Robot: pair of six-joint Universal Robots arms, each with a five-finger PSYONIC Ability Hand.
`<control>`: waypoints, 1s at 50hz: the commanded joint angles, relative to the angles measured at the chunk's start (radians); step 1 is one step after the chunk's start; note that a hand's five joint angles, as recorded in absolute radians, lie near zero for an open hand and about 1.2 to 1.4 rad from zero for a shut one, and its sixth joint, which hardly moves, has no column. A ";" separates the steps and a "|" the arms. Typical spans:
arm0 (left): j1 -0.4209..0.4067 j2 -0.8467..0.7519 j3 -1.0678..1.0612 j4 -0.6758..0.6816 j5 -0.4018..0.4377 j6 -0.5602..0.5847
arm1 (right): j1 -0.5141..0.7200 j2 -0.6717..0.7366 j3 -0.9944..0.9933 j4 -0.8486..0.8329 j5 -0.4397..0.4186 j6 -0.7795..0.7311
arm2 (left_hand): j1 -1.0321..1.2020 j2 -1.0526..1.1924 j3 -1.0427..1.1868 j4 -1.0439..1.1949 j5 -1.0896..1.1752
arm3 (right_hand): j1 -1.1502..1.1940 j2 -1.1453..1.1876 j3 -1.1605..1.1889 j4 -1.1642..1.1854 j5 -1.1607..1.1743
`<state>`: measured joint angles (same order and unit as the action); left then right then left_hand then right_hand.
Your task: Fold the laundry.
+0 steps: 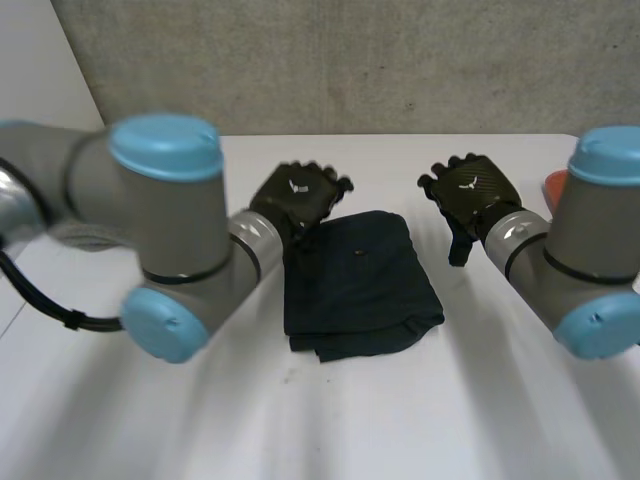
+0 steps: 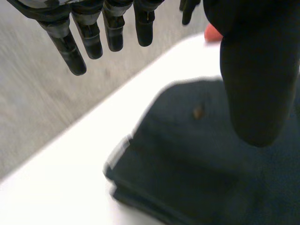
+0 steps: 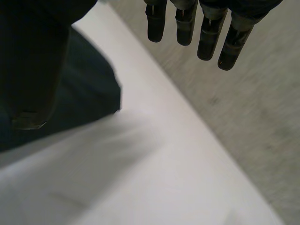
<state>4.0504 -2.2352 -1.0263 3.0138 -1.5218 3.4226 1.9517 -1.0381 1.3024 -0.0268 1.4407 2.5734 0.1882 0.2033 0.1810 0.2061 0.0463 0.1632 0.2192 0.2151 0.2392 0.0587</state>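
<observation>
Dark navy cloth (image 1: 360, 285), soft and matte, lies at the middle of the white surface (image 1: 450, 420) as a compact, roughly rectangular stack of layers. Its far edge is rounded, and at the near edge the layers sit uneven, with a lower one peeking out at the near left corner. A small pale speck (image 1: 360, 253) marks the top layer.

The left hand (image 1: 298, 195) hovers at the cloth's far left corner, fingers straight and apart from the thumb, holding nothing. Whether it touches the fabric cannot be told. The right hand (image 1: 470, 195) is just beyond the far right corner, clear of the cloth, its fingers likewise spread and empty.

The fold looks nearly finished. For a tidy result, any further move should pinch all layers at both far corners together, travel evenly, and square up the ragged near edge. The limp fabric will likely slip if only the top layer is caught.

An orange-red object (image 1: 553, 185) sits at the far right, before a rough concrete wall (image 1: 350, 60).
</observation>
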 commanded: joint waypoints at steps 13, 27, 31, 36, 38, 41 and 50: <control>0.033 0.353 -0.184 -0.102 0.250 -0.085 | 0.115 -0.096 0.413 -0.277 -0.086 0.203 | -0.014 -0.029 -0.006 -0.032 -0.046 | 0.011 -0.045 -0.041 -0.065 -0.059; 0.044 0.359 -0.195 -0.101 0.252 -0.118 | 0.138 0.062 0.339 -0.367 -0.088 0.182 | -0.014 -0.029 -0.006 -0.032 -0.046 | 0.011 -0.045 -0.041 -0.065 -0.059; 0.045 0.359 -0.193 -0.102 0.252 -0.118 | 0.139 0.090 0.316 -0.393 -0.085 0.182 | -0.014 -0.029 -0.006 -0.032 -0.046 | 0.011 -0.045 -0.041 -0.065 -0.059; 0.047 0.359 -0.193 -0.101 0.252 -0.120 | 0.139 0.113 0.281 -0.433 -0.086 0.174 | -0.014 -0.029 -0.006 -0.032 -0.046 | 0.011 -0.045 -0.041 -0.065 -0.059; 0.047 0.359 -0.195 -0.101 0.252 -0.121 | 0.141 0.137 0.250 -0.438 -0.088 0.162 | -0.014 -0.029 -0.006 -0.032 -0.046 | 0.011 -0.045 -0.041 -0.065 -0.059; 0.048 0.361 -0.195 -0.101 0.250 -0.123 | 0.141 0.159 0.213 -0.438 -0.095 0.156 | -0.014 -0.029 -0.006 -0.032 -0.046 | 0.083 0.027 0.031 0.007 0.013; 0.050 0.359 -0.195 -0.101 0.250 -0.123 | 0.139 0.233 0.112 -0.438 -0.103 0.154 | -0.014 -0.029 -0.006 -0.032 -0.046 | 0.394 0.338 0.342 0.318 0.324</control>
<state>4.1000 -1.8751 -1.2211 2.9131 -1.2716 3.2998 2.0915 -0.8465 1.4705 -0.4675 1.3413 2.7275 0.1882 0.2037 0.1810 0.2061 0.0463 0.2959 0.3427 0.3430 0.3398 0.1288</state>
